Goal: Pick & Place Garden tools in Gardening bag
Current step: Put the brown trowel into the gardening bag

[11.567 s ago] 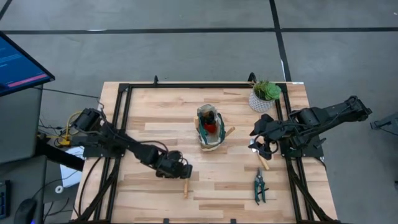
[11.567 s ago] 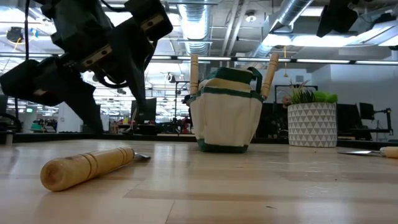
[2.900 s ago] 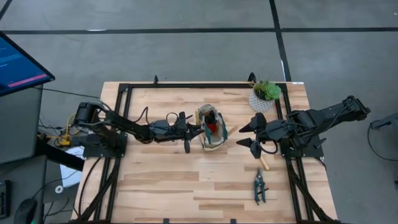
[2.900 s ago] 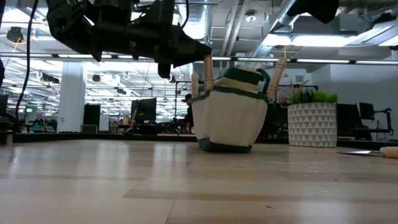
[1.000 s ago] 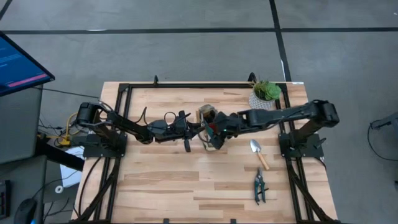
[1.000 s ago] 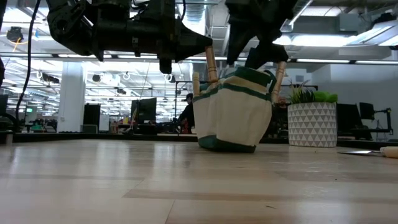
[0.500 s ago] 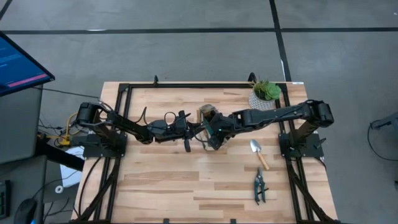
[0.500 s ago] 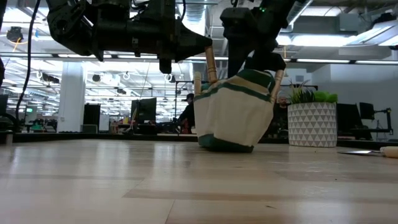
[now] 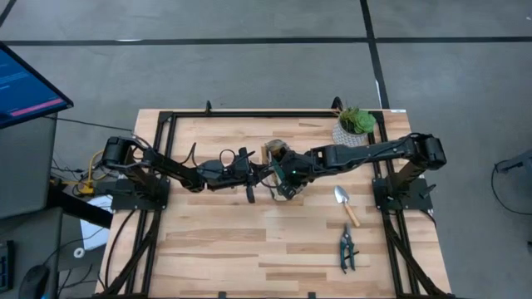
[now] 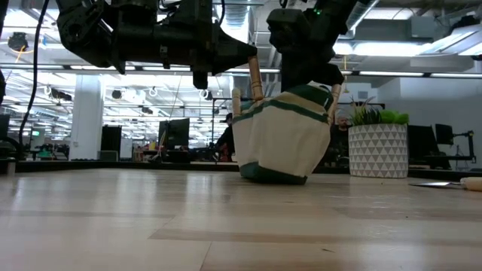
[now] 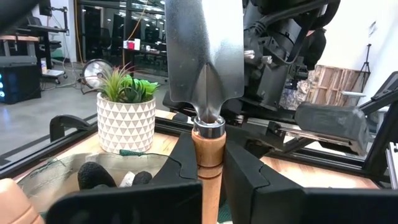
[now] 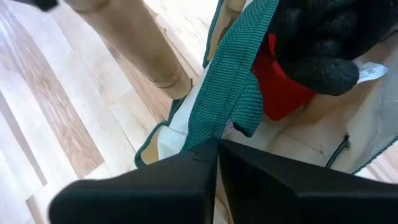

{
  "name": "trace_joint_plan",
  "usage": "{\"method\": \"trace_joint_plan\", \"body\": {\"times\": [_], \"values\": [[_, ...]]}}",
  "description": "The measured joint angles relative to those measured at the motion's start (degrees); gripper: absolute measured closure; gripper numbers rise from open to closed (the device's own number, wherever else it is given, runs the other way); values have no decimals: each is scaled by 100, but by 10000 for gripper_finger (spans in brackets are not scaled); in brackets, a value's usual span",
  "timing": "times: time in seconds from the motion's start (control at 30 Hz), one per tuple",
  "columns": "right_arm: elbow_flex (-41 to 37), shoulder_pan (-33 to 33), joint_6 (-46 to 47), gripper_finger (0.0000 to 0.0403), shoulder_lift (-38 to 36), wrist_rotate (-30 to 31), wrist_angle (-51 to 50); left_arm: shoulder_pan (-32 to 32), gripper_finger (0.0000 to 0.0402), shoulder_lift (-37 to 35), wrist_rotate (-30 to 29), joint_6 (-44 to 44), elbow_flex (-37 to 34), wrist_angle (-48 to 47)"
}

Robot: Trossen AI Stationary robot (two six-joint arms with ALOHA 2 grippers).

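While the gardening bag [image 9: 280, 170] is sitting tilted near the middle of the table [image 9: 216, 249], the right gripper [image 12: 214, 152] is pinching its green handle strap [image 12: 233, 87] between closed fingers, just above the red-and-black glove [image 12: 298, 62] lying inside. Just beside the bag, the left gripper [image 11: 210, 165] is clenching a trowel [image 11: 205, 68] by its wooden handle, blade out. A second trowel [image 9: 345, 203] and the pruning shears [image 9: 346, 247] are lying on the table's right side, with the potted plant [image 9: 354, 126] standing at the far right corner.
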Motion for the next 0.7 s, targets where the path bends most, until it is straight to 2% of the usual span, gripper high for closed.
{"method": "trace_joint_plan", "body": {"times": [0.53, 0.7], "values": [[0, 4, -17, 402, 0, 168, 111, -15, 391, 0, 0, -43, 0, -2], [0, 13, -17, 402, 0, 159, 192, -63, 391, 257, -35, -113, 3, 89]]}}
